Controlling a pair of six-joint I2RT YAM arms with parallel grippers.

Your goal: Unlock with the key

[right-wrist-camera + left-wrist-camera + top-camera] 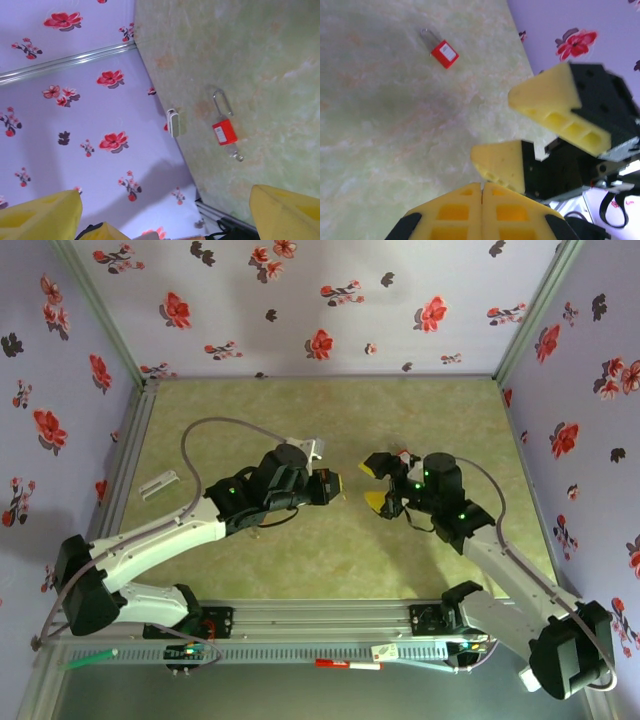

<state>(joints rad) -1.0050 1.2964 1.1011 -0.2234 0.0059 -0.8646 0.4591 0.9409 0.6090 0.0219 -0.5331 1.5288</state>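
My left gripper (338,485) hovers above the middle of the green table (300,410), and its yellow fingers (482,186) are pressed together with a thin piece, likely a key, between their tips. Facing it a short way to the right, my right gripper (374,486) stands wide open and empty (165,200); its two yellow fingers (560,107) are spread apart. One red padlock (444,52) with a thin wire shackle lies flat on the table beyond them. Another red padlock (224,131) lies flat, with a small grey piece sticking out of its bottom end; I cannot tell whether that is the key.
A small white-grey device (160,485) lies at the table's left edge (172,122). Flowered walls close in the left, back and right sides. On the front rail lie a red pen (348,665) and a green pen (90,658).
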